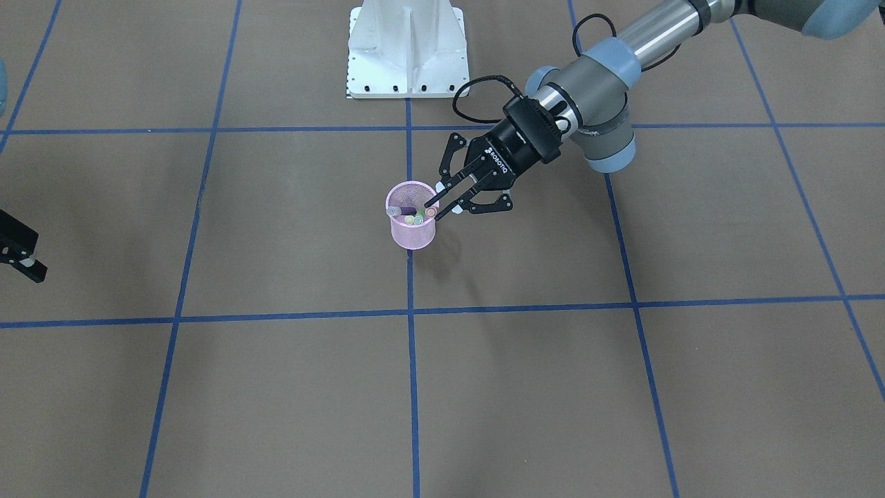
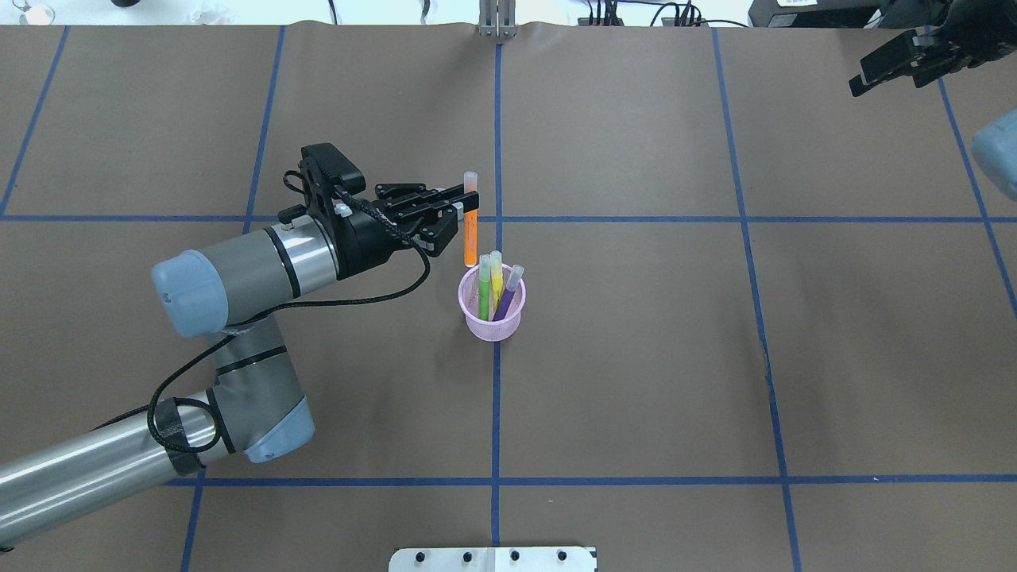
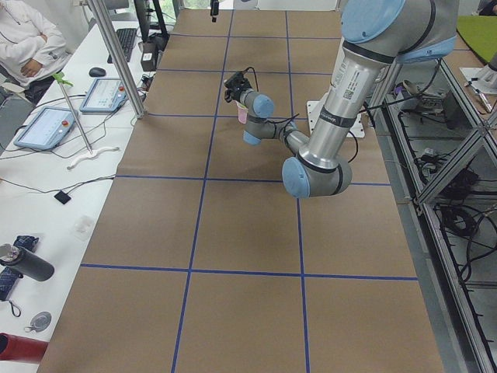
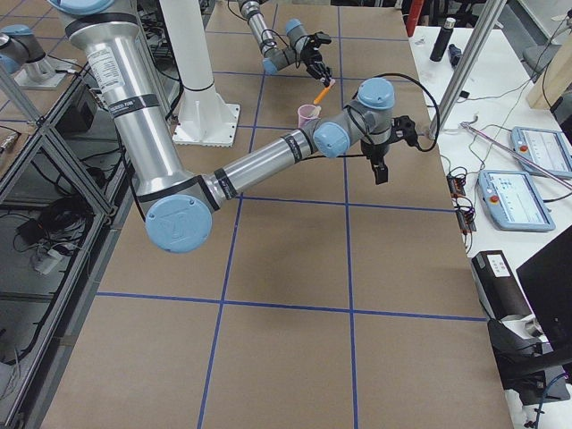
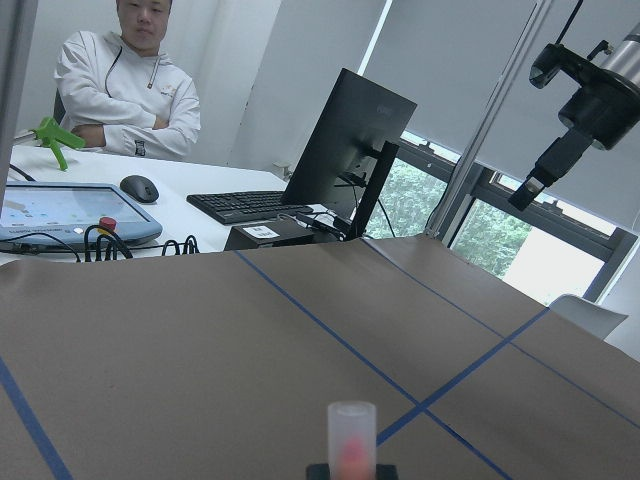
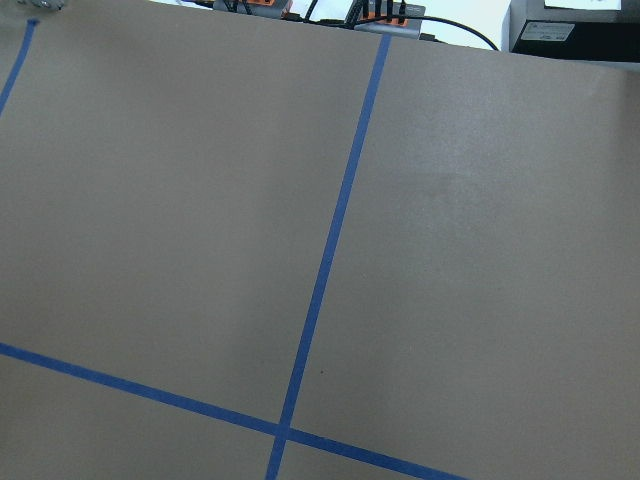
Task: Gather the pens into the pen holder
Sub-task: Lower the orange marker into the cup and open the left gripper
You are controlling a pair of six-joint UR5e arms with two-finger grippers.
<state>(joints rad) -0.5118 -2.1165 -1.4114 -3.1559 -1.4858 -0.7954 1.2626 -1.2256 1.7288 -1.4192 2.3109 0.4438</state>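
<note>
The pink mesh pen holder [image 2: 493, 318] stands at the table's middle, also in the front view [image 1: 413, 235]. A green pen [image 2: 484, 287], a yellow pen [image 2: 496, 270] and a purple pen [image 2: 508, 295] stand inside it. My left gripper [image 2: 463, 213] is shut on an orange pen [image 2: 470, 242], held about upright just above the holder's far rim. Its pale cap shows in the left wrist view [image 5: 351, 428]. My right gripper [image 2: 894, 67] hangs open and empty far off at the table's right far corner.
Brown paper with blue tape lines [image 2: 496, 413] covers the table. The robot's white base [image 1: 406, 48] stands behind the holder. A seated person [image 5: 125, 90], tablets and a keyboard are on the side desk past the table's edge.
</note>
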